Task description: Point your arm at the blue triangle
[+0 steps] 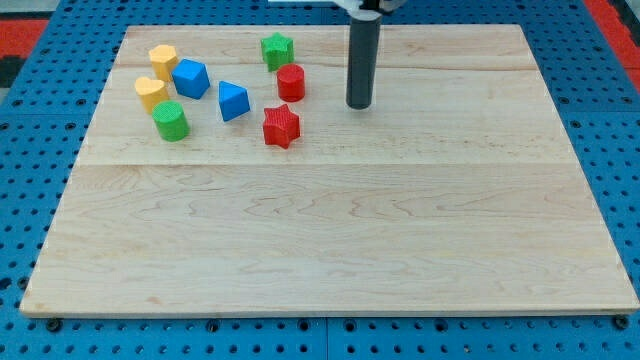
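The blue triangle [232,101] lies on the wooden board toward the view's upper left. My tip [359,105] stands on the board well to the right of it, with the red cylinder [291,82] and the red star [282,126] between them. The tip touches no block.
A blue block [190,78] sits left of the triangle. A yellow hexagon [163,59], a yellow heart-like block [150,93] and a green cylinder [171,121] lie further left. A green star [277,49] is near the top. The wooden board [330,240] lies on a blue pegboard.
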